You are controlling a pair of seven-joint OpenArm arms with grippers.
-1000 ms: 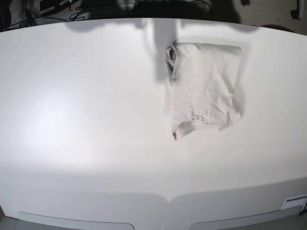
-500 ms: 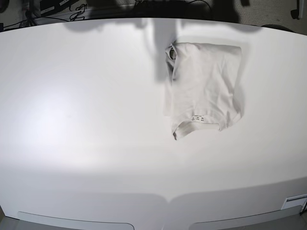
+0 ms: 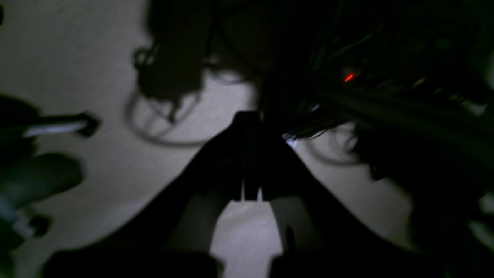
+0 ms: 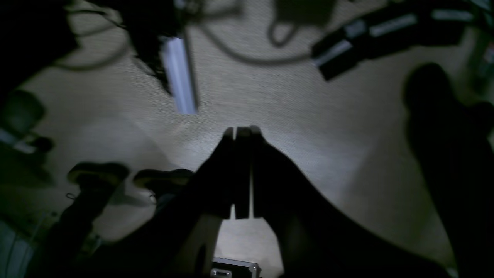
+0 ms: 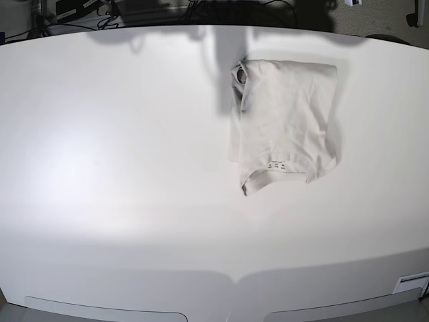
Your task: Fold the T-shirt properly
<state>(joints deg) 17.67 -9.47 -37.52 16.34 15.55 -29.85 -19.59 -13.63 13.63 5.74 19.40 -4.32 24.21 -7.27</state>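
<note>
Pale beige cotton T-shirt (image 5: 285, 121): folded compact rectangle on white tabletop (image 5: 120, 168), unmoved across last second. Left gripper (image 3: 251, 195) and right gripper (image 4: 241, 214): jaws fully closed, empty, still descending over floor, well away from shirt. Fold judged complete.
</note>
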